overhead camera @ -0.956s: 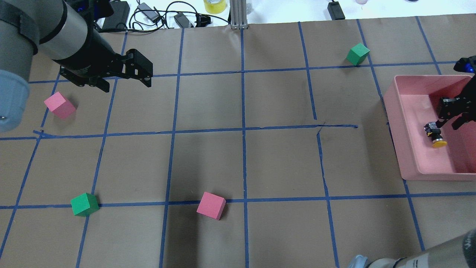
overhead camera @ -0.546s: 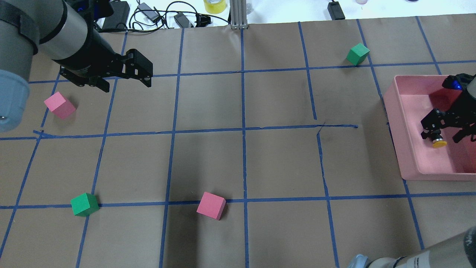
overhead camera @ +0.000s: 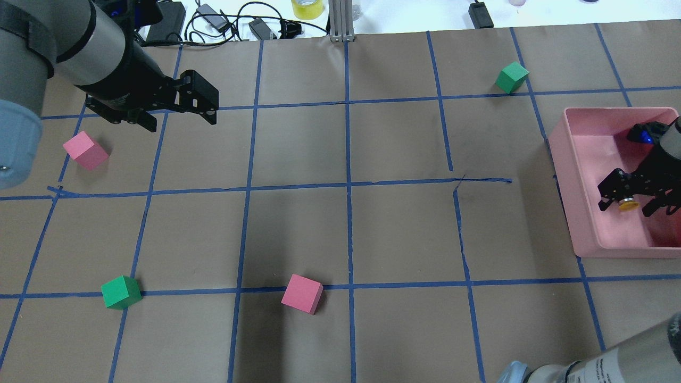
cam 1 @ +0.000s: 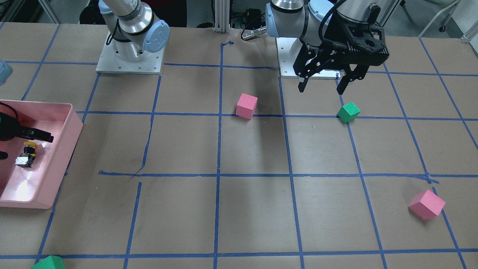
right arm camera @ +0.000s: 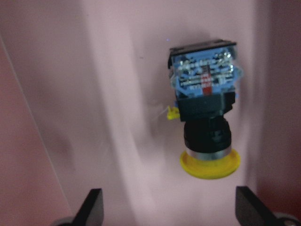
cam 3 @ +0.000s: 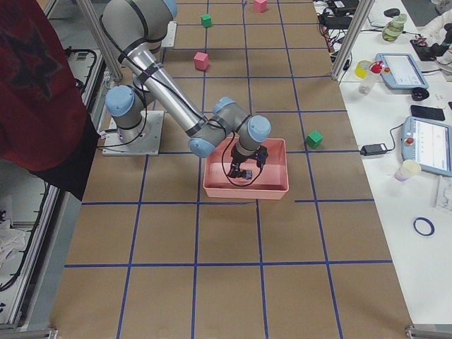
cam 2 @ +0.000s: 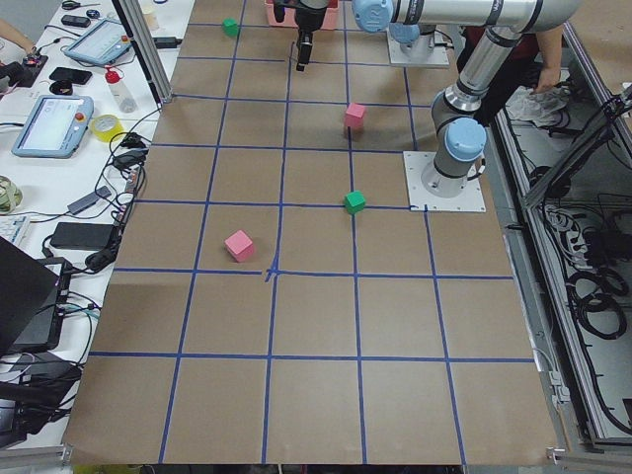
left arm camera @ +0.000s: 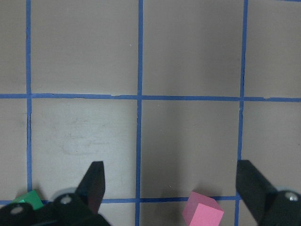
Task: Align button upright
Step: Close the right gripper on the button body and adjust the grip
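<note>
Yellow-capped, the button lies on its side on the floor of the pink bin, just below the right gripper, whose jaws stand wide apart and empty, so I judge the uprighting not yet begun: grasp, turn and set-down all remain

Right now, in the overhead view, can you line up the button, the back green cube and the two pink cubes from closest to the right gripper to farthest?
From the right gripper:
1. button, right under it.
2. back green cube, far side, on the right.
3. front pink cube, near the middle.
4. left pink cube, by the left edge.
</note>
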Controlling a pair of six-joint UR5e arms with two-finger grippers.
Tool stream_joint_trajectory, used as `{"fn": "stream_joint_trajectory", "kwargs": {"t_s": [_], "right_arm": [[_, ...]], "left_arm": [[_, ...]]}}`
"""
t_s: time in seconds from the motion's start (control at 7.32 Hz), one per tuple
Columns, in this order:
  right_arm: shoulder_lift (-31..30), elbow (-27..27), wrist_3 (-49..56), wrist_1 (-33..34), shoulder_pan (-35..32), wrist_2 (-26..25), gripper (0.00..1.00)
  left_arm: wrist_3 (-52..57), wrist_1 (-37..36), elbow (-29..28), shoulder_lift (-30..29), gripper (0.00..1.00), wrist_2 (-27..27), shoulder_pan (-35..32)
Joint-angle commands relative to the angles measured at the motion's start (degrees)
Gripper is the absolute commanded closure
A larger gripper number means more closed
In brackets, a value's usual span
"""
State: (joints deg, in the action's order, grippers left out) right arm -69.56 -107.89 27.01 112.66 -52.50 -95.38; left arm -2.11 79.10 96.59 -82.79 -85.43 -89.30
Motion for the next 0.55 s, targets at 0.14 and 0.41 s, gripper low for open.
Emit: {"fn": "stream_joint_trajectory", "kwargs": {"t_s": [0.14, 0.41], "right_arm": [[0.0, -0.7, 0.7, -0.4, 0.3, -0.6, 0.00], [0.0, -0.9, 0.8, -0.5, 0.2, -3.5, 0.00]], "left_arm": [[0.0, 0.0, 0.0, 0.0, 0.00, 0.0, 0.0], [0.0, 0.0, 0.0, 0.0, 0.00, 0.0, 0.0]]}}
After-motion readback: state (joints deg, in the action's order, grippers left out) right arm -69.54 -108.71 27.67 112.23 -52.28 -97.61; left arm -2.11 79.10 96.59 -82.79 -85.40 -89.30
